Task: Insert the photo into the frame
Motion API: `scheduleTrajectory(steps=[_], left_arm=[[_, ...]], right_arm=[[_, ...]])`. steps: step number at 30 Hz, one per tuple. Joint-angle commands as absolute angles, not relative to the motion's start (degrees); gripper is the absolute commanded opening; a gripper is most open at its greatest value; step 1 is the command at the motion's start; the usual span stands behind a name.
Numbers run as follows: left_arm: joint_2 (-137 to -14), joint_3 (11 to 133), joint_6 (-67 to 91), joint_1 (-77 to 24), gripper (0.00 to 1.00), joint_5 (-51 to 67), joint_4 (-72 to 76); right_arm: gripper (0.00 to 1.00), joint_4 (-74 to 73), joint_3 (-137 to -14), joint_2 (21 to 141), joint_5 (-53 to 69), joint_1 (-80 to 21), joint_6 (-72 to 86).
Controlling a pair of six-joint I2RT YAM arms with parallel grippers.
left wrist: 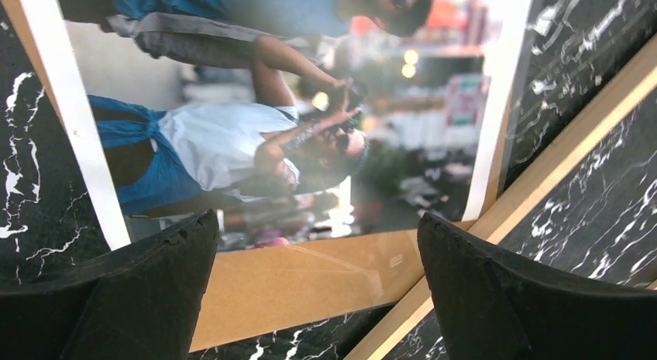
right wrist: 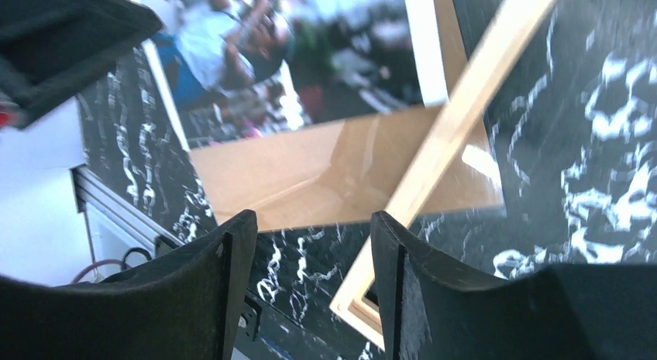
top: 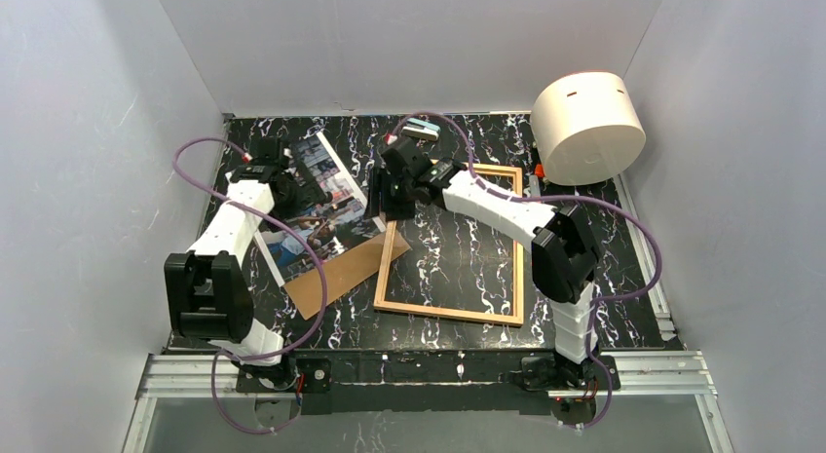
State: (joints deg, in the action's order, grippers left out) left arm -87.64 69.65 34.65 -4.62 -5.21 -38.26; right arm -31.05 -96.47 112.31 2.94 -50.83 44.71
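1. The photo [top: 331, 219] lies face up on the left of the table [top: 623, 229], resting on the brown backing board [top: 341, 273]. It is not yet in the frame [top: 448, 312], which lies flat just to its right.
2. Treat the photo as a light, floppy, slick sheet that will likely sag if you lift it by one corner. Take it by the white border, at an edge you can slide off the board.
3. The frame looks stiff, but it is just an open border, with no pane in it.
4. Your left gripper [left wrist: 316, 221] hangs over the photo with its jaws spread wide and empty. Your right gripper [right wrist: 310, 221] sits by the frame's far-left corner, jaws partly apart and gripping nothing.
5. The frame's left rail appears to lie across the board's right corner, so dragging the board may shift the frame.
6. There is bare tabletop on the frame's far side, but the white cylinder [top: 589, 127] crowds the far right.
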Motion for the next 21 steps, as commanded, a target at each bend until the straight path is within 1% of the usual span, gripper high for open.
scheduleTrajectory(steps=[1, 3, 4, 5, 9, 13, 18, 21], left_arm=[[-84.4, 64.0, 37.5, 2.2, 0.98, -0.2, -36.0], [-82.7, 61.3, 38.5, 4.8, 0.98, 0.0, -35.7], [-81.5, 60.0, 38.7, 5.8, 0.98, 0.0, -35.1], [-80.4, 58.6, 38.8, 6.7, 0.98, 0.0, -34.6], [-77.2, 55.4, 37.9, 10.3, 0.98, -0.2, -34.1], [-76.6, 54.2, 35.8, 11.7, 0.98, -2.7, -35.2], [-75.6, 52.4, 34.2, 12.5, 0.98, -5.6, -36.2], [-75.1, 51.2, 33.4, 12.8, 0.98, -2.4, -34.5]], right_arm=[[0.62, -29.0, -106.3, 117.5, 9.0, -47.9, 35.6], [0.6, -31.4, -111.7, 121.2, 11.4, -47.1, 33.8], [0.55, -32.0, -113.6, 122.7, 12.6, -46.8, 32.5], [0.53, -33.0, -115.7, 124.4, 12.5, -46.7, 31.8], [0.54, -35.2, -120.6, 129.4, 13.0, -46.0, 31.0], [0.56, -35.2, -121.1, 131.1, 13.9, -45.7, 30.5], [0.55, -35.4, -118.9, 132.5, 13.7, -45.3, 30.7], [0.55, -36.1, -118.4, 133.4, 12.6, -45.2, 30.3]])
